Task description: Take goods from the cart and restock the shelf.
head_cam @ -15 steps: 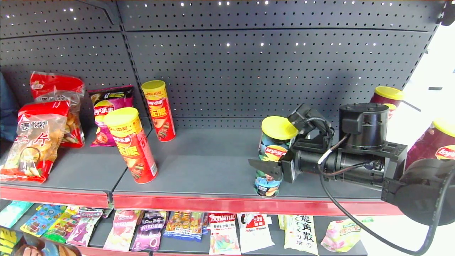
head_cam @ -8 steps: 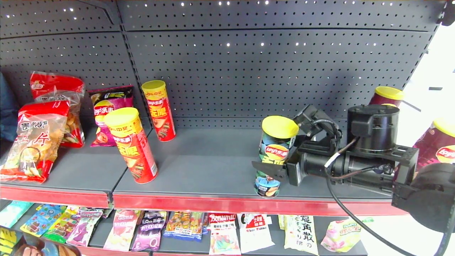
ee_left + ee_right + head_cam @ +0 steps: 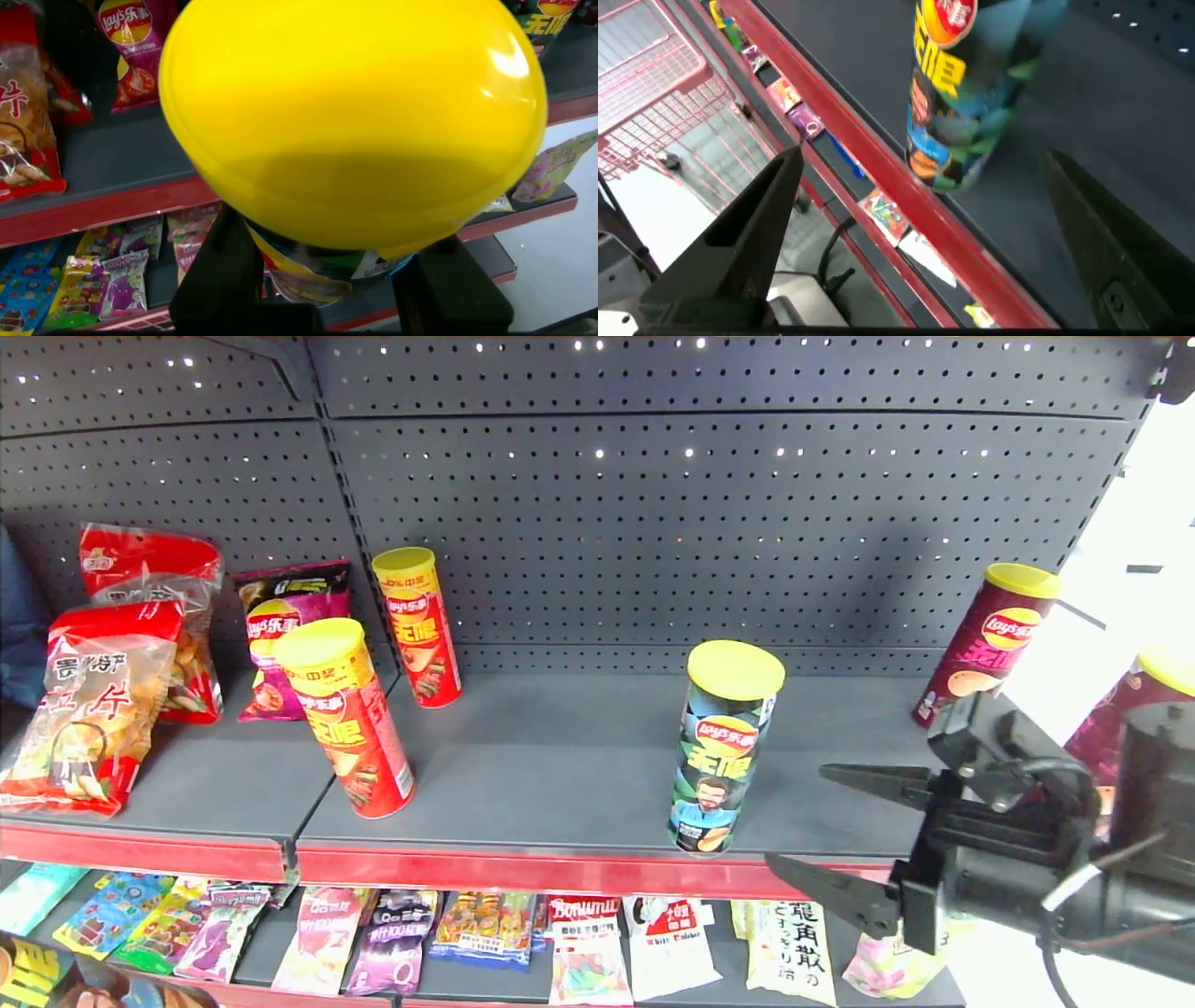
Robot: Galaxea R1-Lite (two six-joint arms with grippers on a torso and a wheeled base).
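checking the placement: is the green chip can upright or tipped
Upright: the green chip can stands on its base on the shelf, yellow lid up.

The grey shelf bears a green can, red cans and snack bags.

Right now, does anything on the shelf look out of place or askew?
Nothing spilled or damaged. The green chip can stands upright but alone, close to the red front edge of the shelf; the maroon can sits farther back.

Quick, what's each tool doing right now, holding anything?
Left tool: closed on a yellow-lidded can.
Right tool: open, holding nothing.
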